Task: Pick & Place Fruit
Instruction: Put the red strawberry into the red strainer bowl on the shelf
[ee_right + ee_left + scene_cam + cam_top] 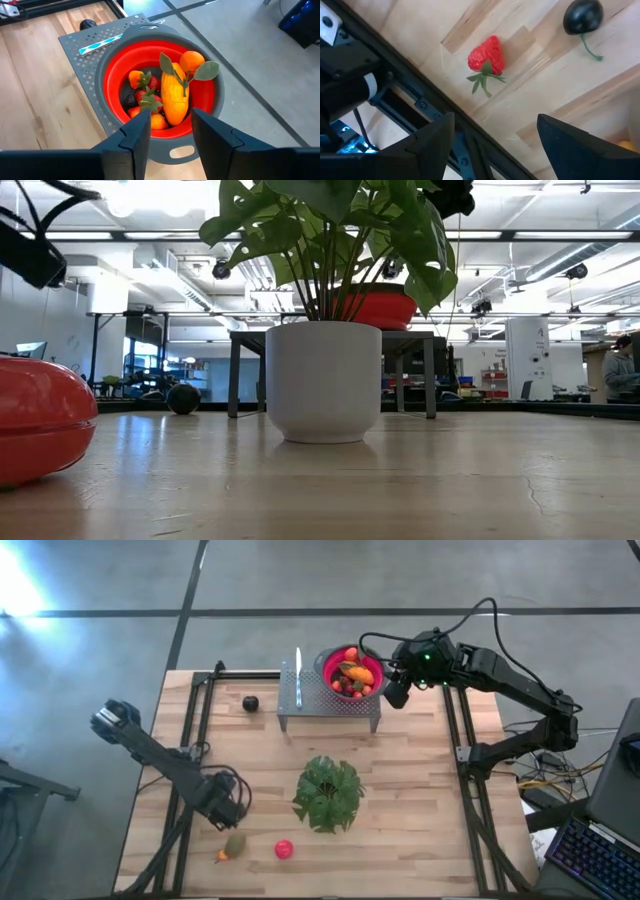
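Left hand (232, 808): low over the table's (420, 800) near left part, fingers spread, nothing between them.
Strawberry (487, 54): on the wood ahead of that hand, a dark round fruit (583, 16) near it.
Near edge: kiwi (235, 843), red fruit (285, 850).
Plant (328, 792): mid-table.
Rack (315, 700): far side; dark fruit (251, 703) beside it.
Bowl (112, 60): on the rack, full of fruit (175, 92).
Right hand (397, 692): just right of the bowl, fingers parted, empty.
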